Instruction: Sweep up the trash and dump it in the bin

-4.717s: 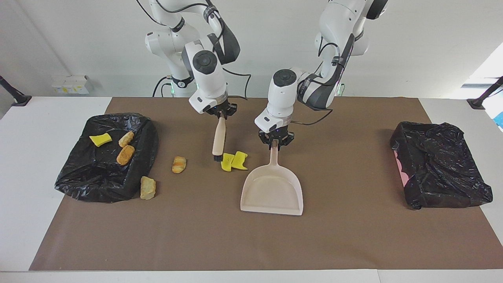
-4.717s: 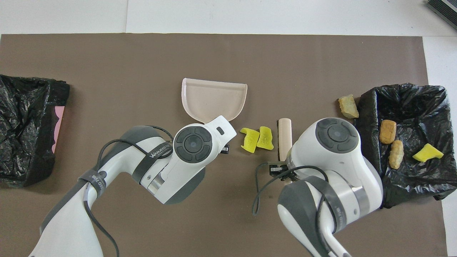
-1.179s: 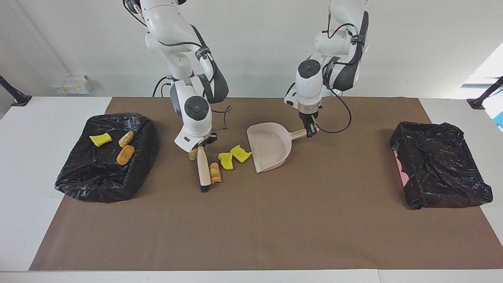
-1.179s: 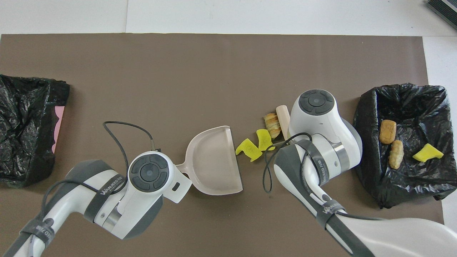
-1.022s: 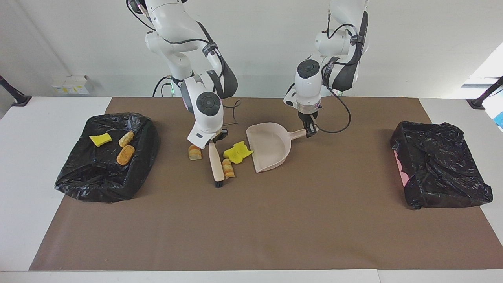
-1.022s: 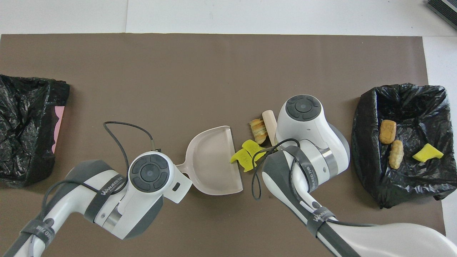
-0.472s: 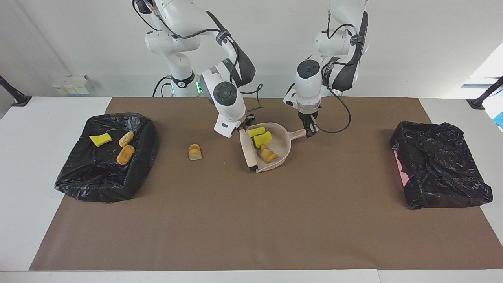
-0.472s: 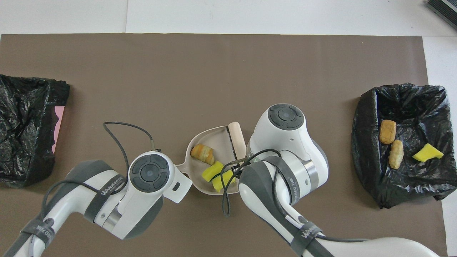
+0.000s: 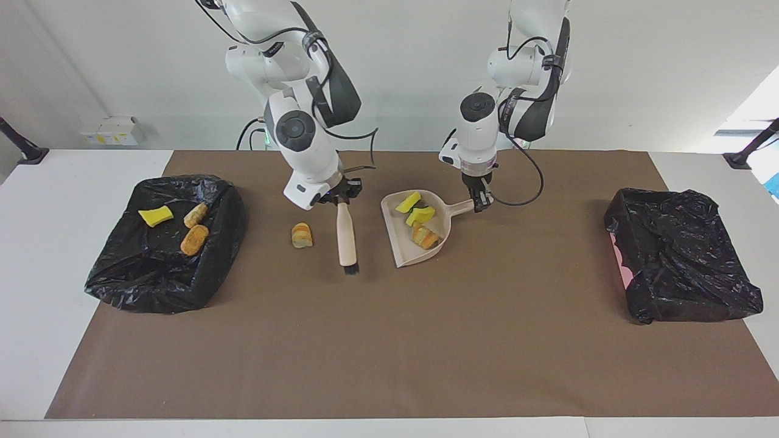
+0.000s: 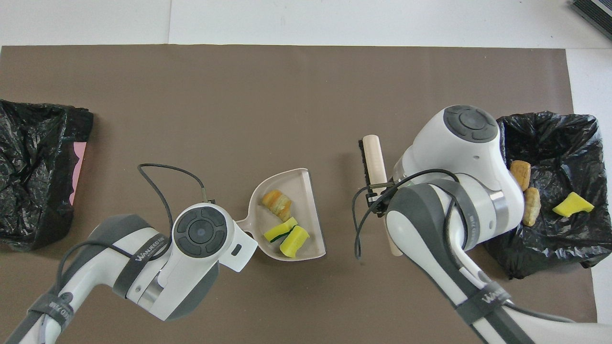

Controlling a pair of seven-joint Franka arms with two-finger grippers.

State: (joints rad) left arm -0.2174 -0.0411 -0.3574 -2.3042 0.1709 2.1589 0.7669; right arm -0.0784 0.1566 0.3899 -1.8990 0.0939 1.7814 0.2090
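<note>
Left hand point(image 9: 481, 204) gripping smooth dustpan point(image 9: 405, 246), spongy trash point(image 9: 420, 215)

1. Brown mat point(image 9: 389, 340) covers the white table point(image 9: 73, 255).
2. White boxes point(image 9: 109, 131) sit against the wall, at the right arm's end of the table.

Facing camera: high, across table point(image 9: 91, 365), looks toward robots, whole brown mat point(image 9: 389, 365) in view. Overhead camera: above robots' end, steeply down, closer. Both share mat, both bins.
</note>
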